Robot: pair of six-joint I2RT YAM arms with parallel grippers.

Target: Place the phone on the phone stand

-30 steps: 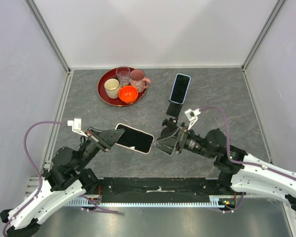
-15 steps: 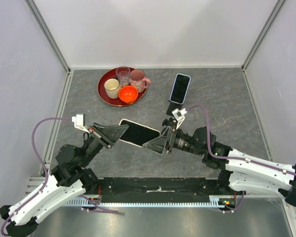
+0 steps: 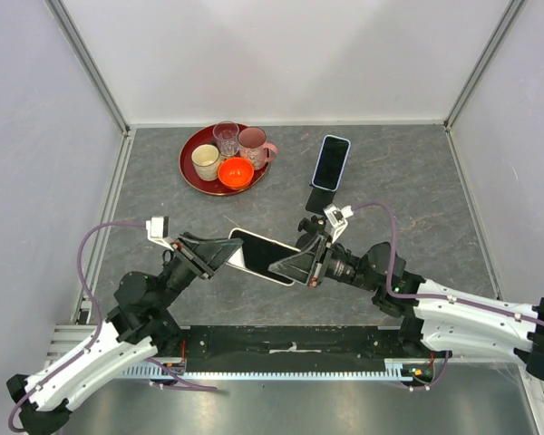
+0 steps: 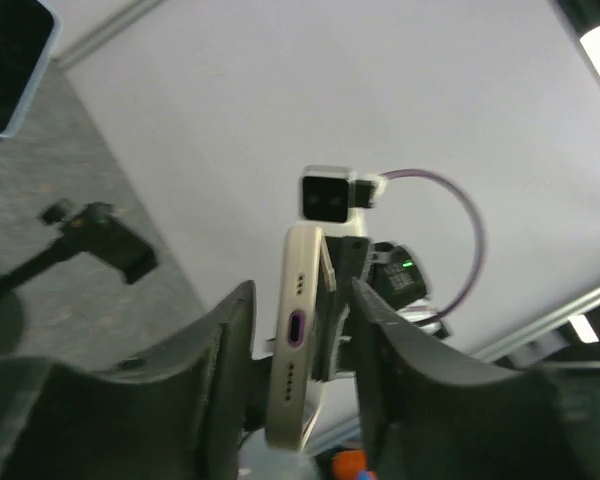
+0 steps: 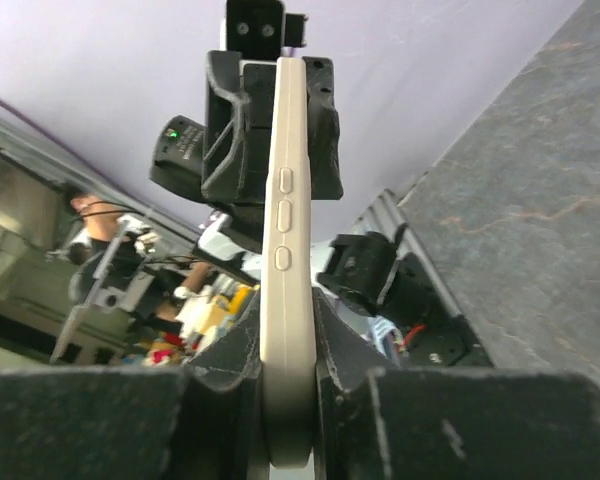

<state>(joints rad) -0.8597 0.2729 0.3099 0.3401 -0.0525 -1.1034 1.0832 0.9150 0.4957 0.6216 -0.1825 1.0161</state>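
Note:
A cream-cased phone (image 3: 265, 256) hangs flat above the table between both arms. My right gripper (image 3: 290, 265) is shut on its right end; in the right wrist view both pads press the phone's button edge (image 5: 285, 230) at my gripper (image 5: 288, 400). My left gripper (image 3: 231, 252) stands around the left end, open. In the left wrist view a gap shows on each side of the phone's port end (image 4: 298, 330) between my fingers (image 4: 225, 350). The black phone stand (image 3: 321, 199) sits at the back right with a blue-cased phone (image 3: 331, 161) lying on the table behind it.
A red tray (image 3: 189, 172) at the back left carries a cream cup (image 3: 205, 161), a glass (image 3: 226, 138), a pink mug (image 3: 252, 145) and an orange bowl (image 3: 236, 172). Grey walls enclose the table on three sides.
My right gripper moved left onto the phone's right end and shut on it. The left jaws eased apart from the phone. The phone drifted slightly right.

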